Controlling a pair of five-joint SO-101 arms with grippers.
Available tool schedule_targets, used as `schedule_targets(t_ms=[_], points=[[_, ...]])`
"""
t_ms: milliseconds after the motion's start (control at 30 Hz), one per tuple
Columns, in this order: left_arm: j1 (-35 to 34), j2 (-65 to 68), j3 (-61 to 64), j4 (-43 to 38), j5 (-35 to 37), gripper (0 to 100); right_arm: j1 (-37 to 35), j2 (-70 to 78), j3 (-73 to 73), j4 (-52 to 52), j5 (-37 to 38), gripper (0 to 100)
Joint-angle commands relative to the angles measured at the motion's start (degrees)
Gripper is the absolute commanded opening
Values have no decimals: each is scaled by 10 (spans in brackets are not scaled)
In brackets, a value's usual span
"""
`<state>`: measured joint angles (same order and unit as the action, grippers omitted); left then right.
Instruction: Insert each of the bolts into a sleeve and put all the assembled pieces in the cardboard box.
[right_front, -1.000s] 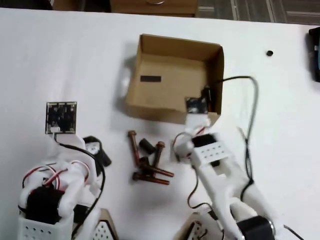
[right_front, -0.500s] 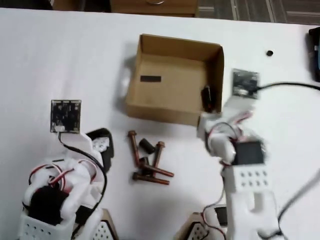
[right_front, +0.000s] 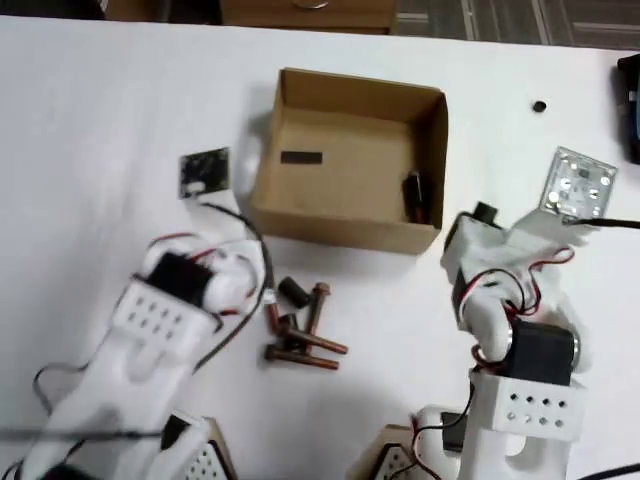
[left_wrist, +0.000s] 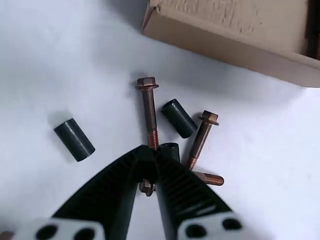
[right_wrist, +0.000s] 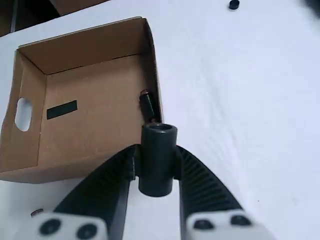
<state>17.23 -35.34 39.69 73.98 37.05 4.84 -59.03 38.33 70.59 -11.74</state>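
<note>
**While a held sleeve (right_wrist: 159, 142) is clamped in the right claw (right_wrist: 155, 162), the left claw (left_wrist: 152, 151) is pressed together over the loose bolts**

As is seen from its own wrist, the right claw is closed on the dark held sleeve, which is gripped upright between the two fingers with its open end up. The cardboard box (right_wrist: 30, 165) is found just beyond this claw's tips. One assembled piece (right_wrist: 148, 106) is laid inside the box, against the wall nearest the claw. A small black part (right_wrist: 234, 4) is seen far beyond the claw on the bench (right_wrist: 260, 100).

The left claw's jaws are brought together with nothing gripped between them. A first bolt (left_wrist: 148, 112) is stretched straight ahead of the tips, its head farthest away. A second bolt (left_wrist: 200, 140) is slanted just to one side, and a third bolt (left_wrist: 207, 178) is laid beside the claw's finger. A fourth bolt (left_wrist: 146, 187) is partly hidden beneath the claw. A near sleeve (left_wrist: 170, 149) is lodged right at the tips, between the first two bolts. A middle sleeve (left_wrist: 179, 118) is laid farther ahead between them. A stray sleeve (left_wrist: 75, 140) is set apart on the opposite side of the first bolt.
</note>
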Motion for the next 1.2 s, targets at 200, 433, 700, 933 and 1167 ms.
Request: schedule_targets(t_ms=[200, 433, 700, 933, 1167], points=[[8, 177, -42, -53, 20, 24, 23, -15, -29, 17, 4, 19], [9, 198, -44, -75, 17, 24, 23, -14, -29, 17, 4, 19], [4, 199, -38, -114, -1, 172, 21, -10, -26, 16, 4, 19], [-3, 200, -29, -127, -3, 155, 23, -10, 0, 14, 4, 19], [-56, 200, 40, -188, -5, 125, 23, -10, 0, 12, 4, 19]])
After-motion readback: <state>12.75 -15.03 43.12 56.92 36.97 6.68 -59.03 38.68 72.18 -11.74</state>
